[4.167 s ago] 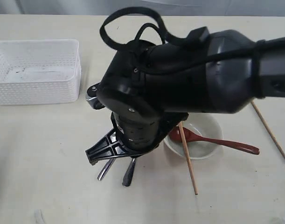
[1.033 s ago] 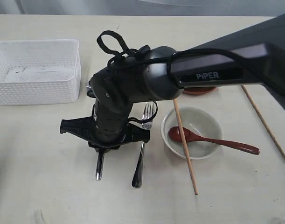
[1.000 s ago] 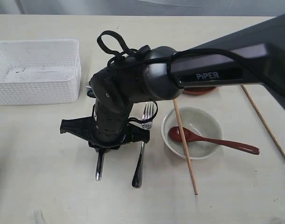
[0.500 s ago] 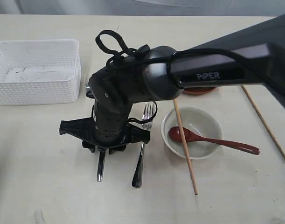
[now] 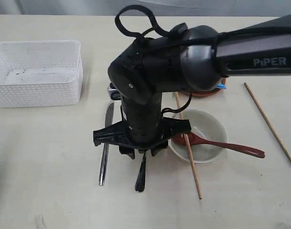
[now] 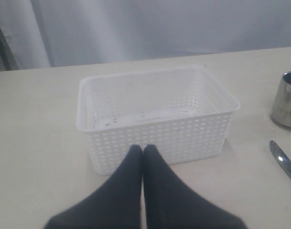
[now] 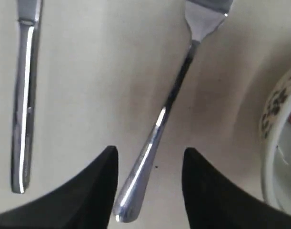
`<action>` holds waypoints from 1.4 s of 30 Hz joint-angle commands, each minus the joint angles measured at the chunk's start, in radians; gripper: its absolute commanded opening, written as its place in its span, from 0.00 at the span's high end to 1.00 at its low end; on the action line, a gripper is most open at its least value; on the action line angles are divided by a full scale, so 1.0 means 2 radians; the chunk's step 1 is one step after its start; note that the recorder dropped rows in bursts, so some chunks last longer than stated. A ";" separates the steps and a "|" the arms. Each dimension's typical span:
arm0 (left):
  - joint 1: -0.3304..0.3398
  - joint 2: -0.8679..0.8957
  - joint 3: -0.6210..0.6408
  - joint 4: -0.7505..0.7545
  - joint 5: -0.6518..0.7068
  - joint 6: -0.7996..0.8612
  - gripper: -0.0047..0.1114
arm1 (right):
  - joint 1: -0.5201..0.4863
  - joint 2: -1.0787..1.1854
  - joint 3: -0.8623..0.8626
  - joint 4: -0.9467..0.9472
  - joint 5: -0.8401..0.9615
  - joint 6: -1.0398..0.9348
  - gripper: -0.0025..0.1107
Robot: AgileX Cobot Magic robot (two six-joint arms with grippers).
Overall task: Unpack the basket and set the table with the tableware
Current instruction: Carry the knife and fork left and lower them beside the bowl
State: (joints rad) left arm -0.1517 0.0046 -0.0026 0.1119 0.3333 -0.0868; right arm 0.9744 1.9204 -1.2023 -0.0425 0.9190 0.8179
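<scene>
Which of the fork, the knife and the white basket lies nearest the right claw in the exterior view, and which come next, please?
1. Fork: directly beneath the right claw, its handle between the open fingers.
2. Knife: just beside the claw, towards the view's left.
3. Basket: well away, at the view's upper left.

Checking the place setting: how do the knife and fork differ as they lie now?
The fork's handle end lies between the right gripper's open fingers, while the knife lies outside them. The fork sits nearer the bowl, and the knife sits farther from it. Both are shiny steel and lie flat on the table.
</scene>
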 commanded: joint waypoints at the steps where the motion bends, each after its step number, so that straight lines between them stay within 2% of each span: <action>1: 0.001 -0.002 0.001 -0.002 -0.004 0.001 0.96 | -0.016 -0.004 0.034 -0.006 -0.070 0.014 0.61; 10: 0.001 -0.002 0.001 -0.002 -0.004 0.001 0.96 | -0.016 0.032 0.035 -0.027 -0.093 0.018 0.61; 12: 0.001 -0.002 0.001 -0.002 -0.004 0.001 0.96 | -0.016 0.033 0.035 -0.027 -0.097 0.014 0.65; 15: 0.001 -0.002 0.001 -0.002 -0.004 0.001 0.96 | -0.016 0.033 0.035 -0.027 -0.110 0.011 0.80; 17: 0.001 -0.002 0.001 -0.002 -0.004 0.001 0.96 | -0.016 0.033 0.035 -0.024 -0.121 0.008 0.98; 24: 0.001 -0.002 0.001 -0.002 -0.004 0.001 0.96 | -0.014 0.032 -0.014 0.008 -0.125 -0.014 0.98; 42: 0.001 -0.002 0.001 -0.005 -0.004 0.001 0.96 | -0.014 0.061 -0.015 0.033 -0.158 -0.030 0.98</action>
State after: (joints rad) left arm -0.1517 0.0046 -0.0026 0.1119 0.3333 -0.0868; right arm 0.9492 2.0335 -1.2308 0.0221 0.6052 0.7842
